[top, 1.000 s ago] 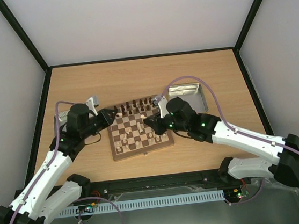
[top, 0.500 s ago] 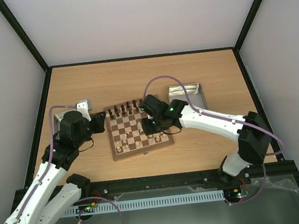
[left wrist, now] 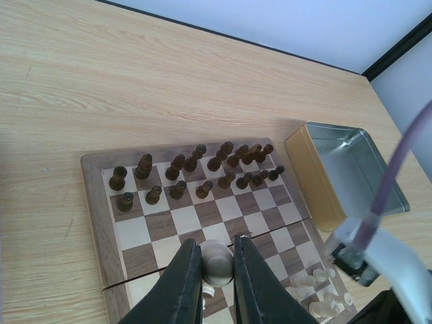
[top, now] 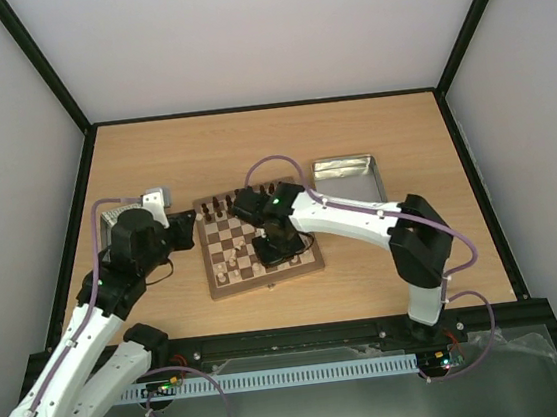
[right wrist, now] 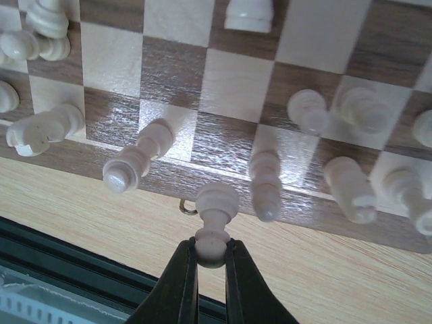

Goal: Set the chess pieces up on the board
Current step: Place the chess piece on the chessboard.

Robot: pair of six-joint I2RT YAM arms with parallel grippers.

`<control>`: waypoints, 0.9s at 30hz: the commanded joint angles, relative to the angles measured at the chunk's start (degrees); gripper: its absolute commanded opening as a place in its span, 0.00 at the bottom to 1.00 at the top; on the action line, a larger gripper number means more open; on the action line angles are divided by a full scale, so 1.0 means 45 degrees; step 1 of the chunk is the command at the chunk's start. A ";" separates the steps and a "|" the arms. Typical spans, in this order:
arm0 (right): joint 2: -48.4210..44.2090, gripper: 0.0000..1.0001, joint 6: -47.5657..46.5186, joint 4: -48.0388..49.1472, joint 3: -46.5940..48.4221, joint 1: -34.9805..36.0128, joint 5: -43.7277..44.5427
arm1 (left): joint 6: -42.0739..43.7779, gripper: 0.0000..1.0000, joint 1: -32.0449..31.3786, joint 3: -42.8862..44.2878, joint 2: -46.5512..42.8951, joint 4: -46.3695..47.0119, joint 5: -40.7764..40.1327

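The board (top: pixel 267 280) lies mid-table with dark chessmen (top: pixel 242 197) along its far rows and pale chess pieces (top: pixel 233 266) scattered over its near half. My left gripper (top: pixel 188 229) is at the board's left edge. In the left wrist view it (left wrist: pixel 217 253) is shut on a pale chess piece (left wrist: pixel 218 264) above the board (left wrist: pixel 94 209). My right gripper (top: pixel 271 250) hangs over the board's near half. In the right wrist view it (right wrist: pixel 210 250) is shut on the head of a pale pawn (right wrist: pixel 217 202) over the board's near rim (right wrist: pixel 307 202). Several pale pieces (right wrist: pixel 138 162) stand or lie beside it.
A square metal tin (top: pixel 347 175) sits right of the board and shows in the left wrist view (left wrist: pixel 351 172). Another tin (top: pixel 111 220) lies left, mostly hidden by my left arm. Black frame rails edge the table.
My right arm has swung left across the board, its gripper now over the near middle squares. My left gripper drew back a little to the board's left edge, then held still.
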 commanded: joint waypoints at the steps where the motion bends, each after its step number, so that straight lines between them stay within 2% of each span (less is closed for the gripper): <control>1: 0.0921 0.02 -0.0627 -0.1170 0.0921 0.0320 -0.0271 | 0.0139 0.02 0.0077 -0.0204 -0.0230 -0.0194 0.0051; 15: 0.2452 0.02 -0.0671 -0.1809 0.2571 0.0293 0.0497 | -0.0174 0.02 0.0077 -0.0226 -0.0583 -0.0540 -0.0897; 27: 0.3509 0.02 -0.0914 -0.1952 0.3144 -0.0309 0.1096 | -0.0224 0.02 0.0077 -0.0268 -0.0622 -0.0586 -0.0932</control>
